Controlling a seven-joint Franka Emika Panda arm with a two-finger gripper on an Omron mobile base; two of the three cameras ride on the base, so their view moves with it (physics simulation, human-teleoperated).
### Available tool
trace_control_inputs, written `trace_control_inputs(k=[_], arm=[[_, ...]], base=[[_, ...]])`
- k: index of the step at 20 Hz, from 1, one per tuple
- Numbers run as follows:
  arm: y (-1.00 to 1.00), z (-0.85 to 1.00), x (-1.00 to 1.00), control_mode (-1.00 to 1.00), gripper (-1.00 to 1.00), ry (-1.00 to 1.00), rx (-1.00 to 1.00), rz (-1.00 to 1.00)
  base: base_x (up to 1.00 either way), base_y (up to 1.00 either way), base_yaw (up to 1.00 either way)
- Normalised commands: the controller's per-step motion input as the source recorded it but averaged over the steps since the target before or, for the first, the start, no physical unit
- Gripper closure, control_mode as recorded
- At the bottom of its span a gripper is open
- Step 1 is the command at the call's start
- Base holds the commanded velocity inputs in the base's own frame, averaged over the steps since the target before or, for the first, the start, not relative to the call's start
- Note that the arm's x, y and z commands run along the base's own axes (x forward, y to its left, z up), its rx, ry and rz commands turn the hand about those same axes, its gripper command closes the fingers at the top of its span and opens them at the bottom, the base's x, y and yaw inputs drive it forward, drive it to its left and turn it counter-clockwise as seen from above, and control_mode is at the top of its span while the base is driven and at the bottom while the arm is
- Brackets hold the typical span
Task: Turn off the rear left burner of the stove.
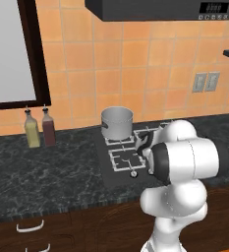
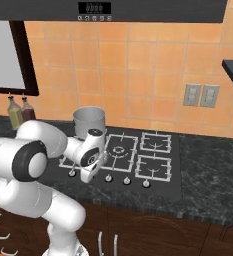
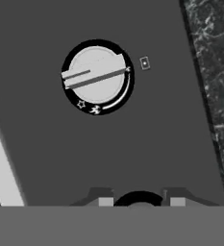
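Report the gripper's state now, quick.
Gripper: open, holding nothing visible; it hangs above the stove by the front row of knobs, with a silver knob ahead of it in the hand view.

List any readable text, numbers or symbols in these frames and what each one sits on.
Range hood display: lit digits, too blurred to read.
Ring around the silver knob: small star and flame-like symbols, no words.
Small mark beside that knob on the stove: too small to read.
No other text.
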Motion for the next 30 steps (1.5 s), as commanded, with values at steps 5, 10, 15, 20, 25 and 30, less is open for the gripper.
trace_control_inputs(k=[5,10,15,20,25,30], arm=[[0.04,-0.21,0.0,-1.0,1.0,0.01,0.0,-0.41],[0.2,-0.13,0.0,-1.0,1.0,0.0,0.0,-0.23],[0.43,-0.02,0.0,-1.0,1.0,0.07,0.0,-0.4],[0.51,0.0,0.0,-1.0,1.0,0.07,0.0,-0.47],[0.16,0.0,0.0,-1.0,1.0,0.03,0.01,-0.34],[0.07,0.02,0.09,-1.0,1.0,0.1,0.02,-0.17]], base=[[0.0,0.0,0.0],[0.0,0.0,0.0],[0.0,0.0,0.0],[0.0,0.0,0.0],[0.0,0.0,0.0],[0.0,0.0,0.0]])
